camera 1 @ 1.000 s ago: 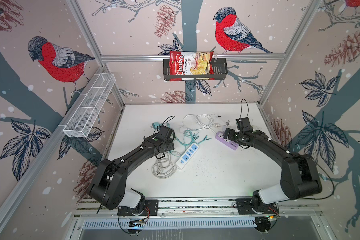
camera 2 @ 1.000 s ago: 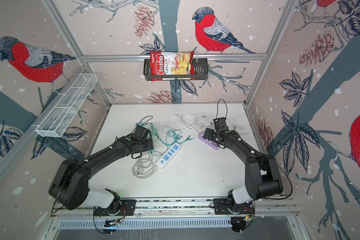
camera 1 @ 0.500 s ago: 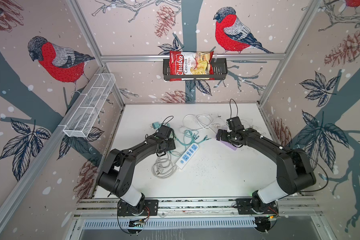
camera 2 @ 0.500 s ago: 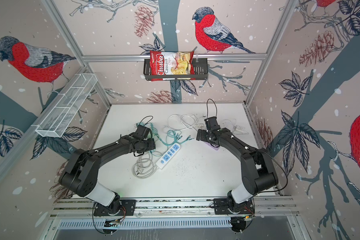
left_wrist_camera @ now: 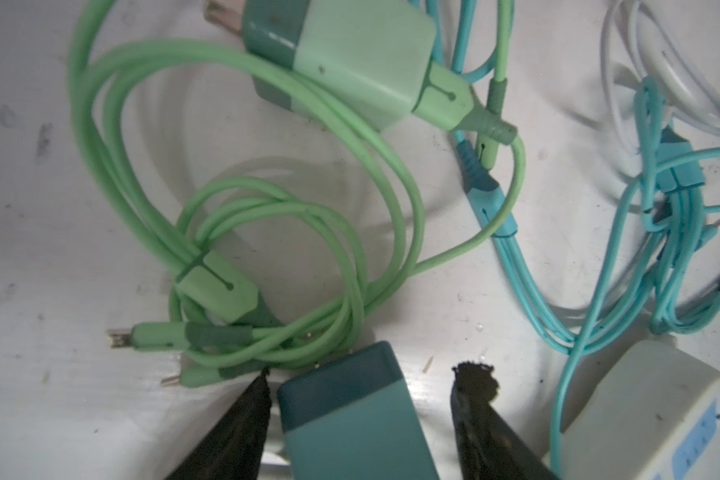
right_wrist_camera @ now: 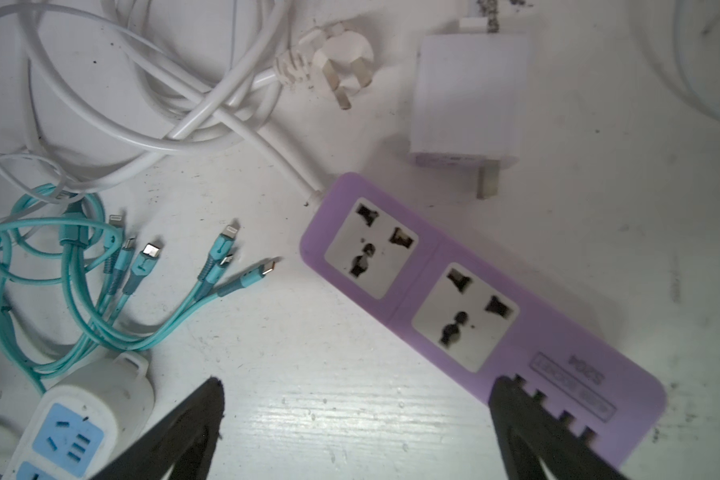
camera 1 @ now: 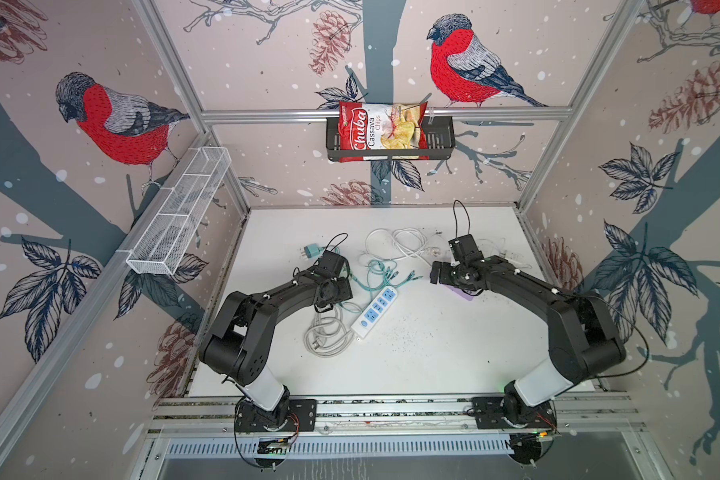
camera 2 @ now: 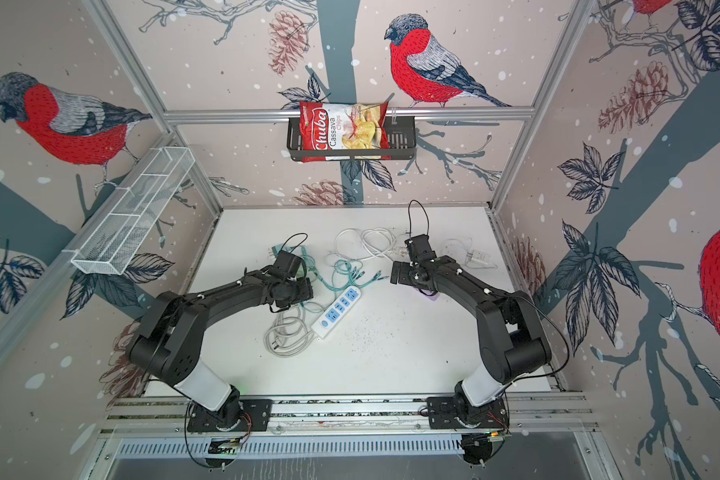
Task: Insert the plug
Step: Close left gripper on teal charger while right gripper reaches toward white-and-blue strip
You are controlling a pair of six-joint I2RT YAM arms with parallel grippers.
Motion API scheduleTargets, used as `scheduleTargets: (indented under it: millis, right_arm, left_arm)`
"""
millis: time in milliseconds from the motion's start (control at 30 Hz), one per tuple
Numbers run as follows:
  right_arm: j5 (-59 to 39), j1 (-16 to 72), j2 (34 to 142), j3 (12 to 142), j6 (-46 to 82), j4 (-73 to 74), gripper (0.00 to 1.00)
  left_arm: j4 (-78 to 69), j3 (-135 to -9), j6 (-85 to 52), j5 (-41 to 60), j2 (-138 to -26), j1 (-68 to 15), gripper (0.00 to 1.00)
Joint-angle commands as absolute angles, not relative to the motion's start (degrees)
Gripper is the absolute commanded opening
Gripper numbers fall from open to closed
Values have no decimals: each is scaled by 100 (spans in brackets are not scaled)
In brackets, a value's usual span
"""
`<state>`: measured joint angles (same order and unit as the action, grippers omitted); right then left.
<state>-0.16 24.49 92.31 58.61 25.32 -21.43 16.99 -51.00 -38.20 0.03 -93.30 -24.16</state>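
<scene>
In the left wrist view a teal two-tone plug block lies on the table between the jaws of my left gripper. One finger is close against it and the other stands apart, so the gripper is open. A light green plug with its coiled cable lies beyond. The white power strip with blue sockets lies mid-table. My right gripper is open and empty over bare table, one fingertip overlapping the end of the purple power strip.
A white charger, a white three-pin plug with its cord and teal multi-head cables lie at the back. A grey coiled cord lies left of the white strip. A chips bag sits in the wall basket.
My right gripper has swung left from above the purple strip toward the table's middle. The left gripper has stayed over the teal block, its arm shifting slightly.
</scene>
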Motion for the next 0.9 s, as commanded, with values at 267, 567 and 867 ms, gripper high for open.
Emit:
scheduleTargets:
  millis: [267,567,867]
  right_arm:
    - [-38,3687,10291,6967,3437,-2290,94]
    - [301,4490,11168,7785,4147,-2422,95]
    - [563,4815,11424,7555,4771,-2628,94]
  left_arm:
    - [1332,-4991,-3888,197,-9551,-2400,60]
    - [1178,-4801,-3739,307,-9451,-2408,57]
    - [955,-4688,-3544,417,-9401,-2406,55]
